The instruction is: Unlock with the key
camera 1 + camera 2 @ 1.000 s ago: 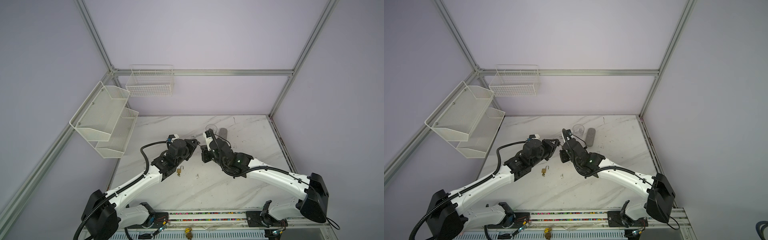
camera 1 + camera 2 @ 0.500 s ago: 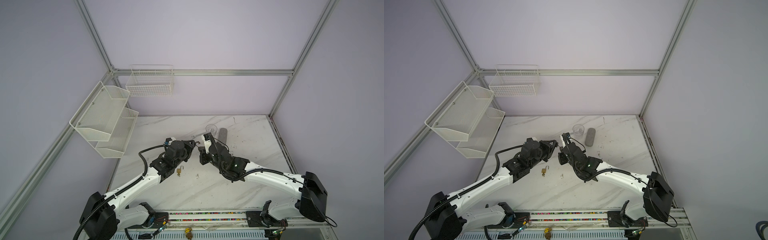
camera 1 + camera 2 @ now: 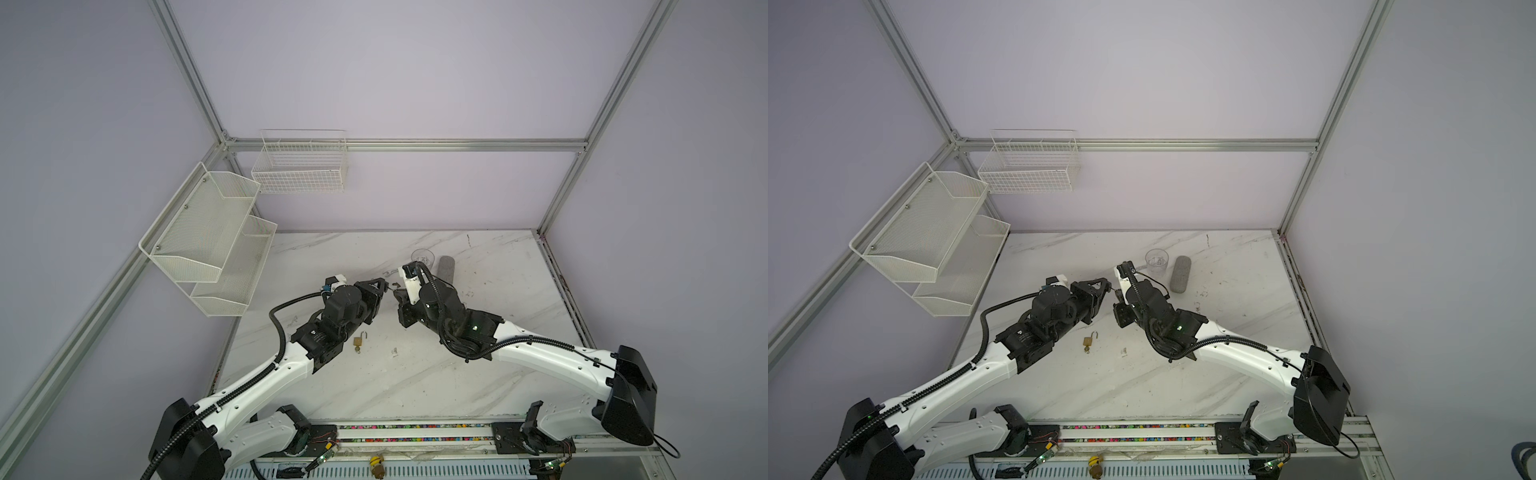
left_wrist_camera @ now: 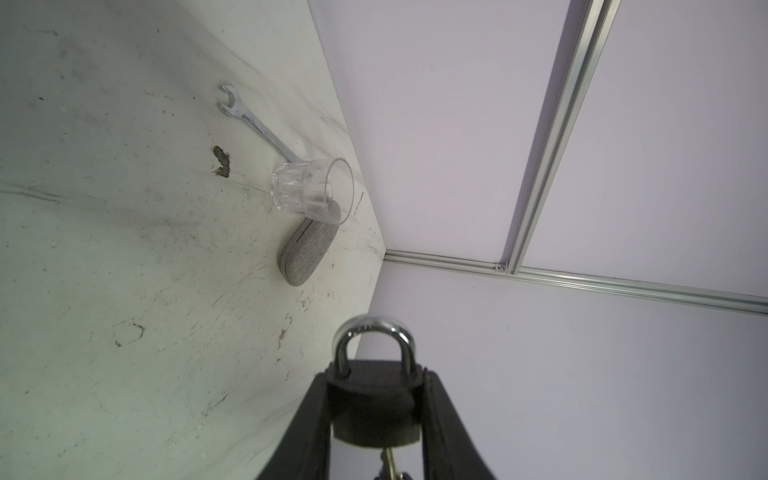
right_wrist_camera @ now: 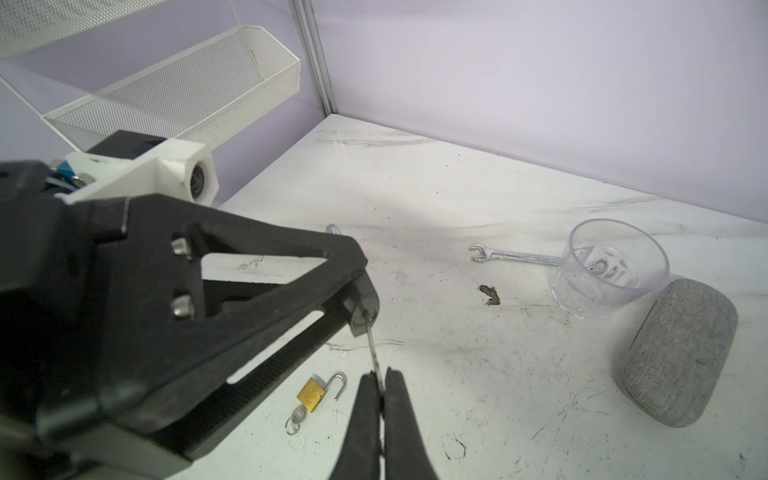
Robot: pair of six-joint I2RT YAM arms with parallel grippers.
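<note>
Brass padlock point(image 5: 311, 395) is seen lying on the tabletop point(image 3: 415, 382) nearest the robot bases, shackle swung open, with a small key and ring at its base. An engraving is visible on its face in the right wrist view, but it cannot be read. In both top views it is reduced to a small gold block point(image 3: 357, 341) point(image 3: 1087, 341).

Just beyond it, both claws are raised above the tabletop, tip to tip. Dark padlock point(image 4: 374, 411) is pinched by its body in the left claw point(image 4: 376, 386). Both shackle legs are shown seated in the body, only in the left wrist view. Stamped marks on the shackle are too blurred to read. Key point(image 5: 372, 349) is pinched between the pressed-together fingers of the right claw point(image 5: 380, 386). Its shaft is shown entering the lock's keyway, clearly only in the right wrist view. In the left wrist view just a sliver point(image 4: 388, 457) is seen below the lock body.

Further back, a wrench point(image 5: 511, 255) is laid flat, one end hidden behind a clear cup point(image 5: 611, 266). Lettering on the wrench shank is illegible. A grey fabric case point(image 5: 673, 353) is set just beside the cup.

Farthest, mesh shelves point(image 3: 208, 232) and a wire basket point(image 3: 299, 166) are mounted on the walls; the basket is caught only by the top views.
</note>
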